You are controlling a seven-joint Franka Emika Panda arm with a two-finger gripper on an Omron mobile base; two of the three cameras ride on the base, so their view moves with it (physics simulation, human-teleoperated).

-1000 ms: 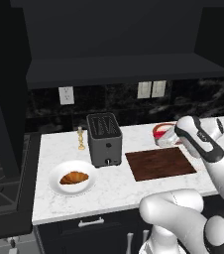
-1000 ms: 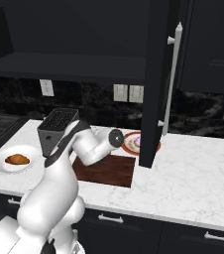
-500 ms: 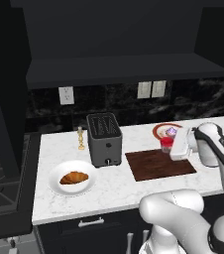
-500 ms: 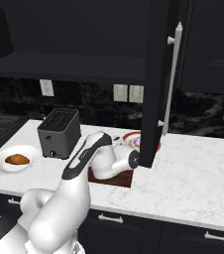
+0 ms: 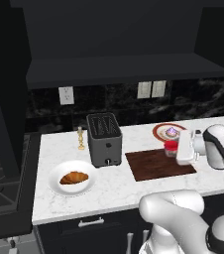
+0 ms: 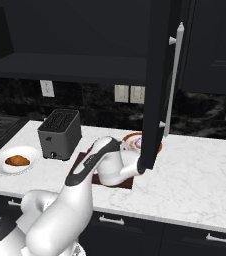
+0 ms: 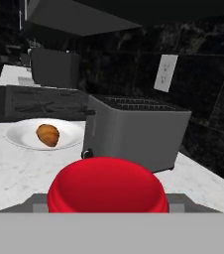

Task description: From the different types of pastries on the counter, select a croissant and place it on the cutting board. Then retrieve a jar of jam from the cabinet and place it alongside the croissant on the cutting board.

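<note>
Moved lower and toward the right of the left base view since a second ago: the tool, now down at the right end of the cutting board, with the jar of jam pinched in it, red lid close up at the bottom middle of the hand view. Seems about ready for letting go, judging by how low the jar sits over the board's upper right corner. Best done slowly: lower straight down till the jar's bottom sits flat on the wood, keep it upright, then spread the tool only a little and lift straight up so the jar does not tip or roll. Better kept away from the orange-rimmed plate with the purple-topped pastry just behind the board. Worth noting: the croissant not on the board but on the white plate at the lower left of the left base view, well apart, past the toaster. So room left in the middle of the board for it, and the jar placed near the right end. Worktop bare in front of the board. Cabinet door hanging open in the right base view, close to the arm; careful on the way up.
</note>
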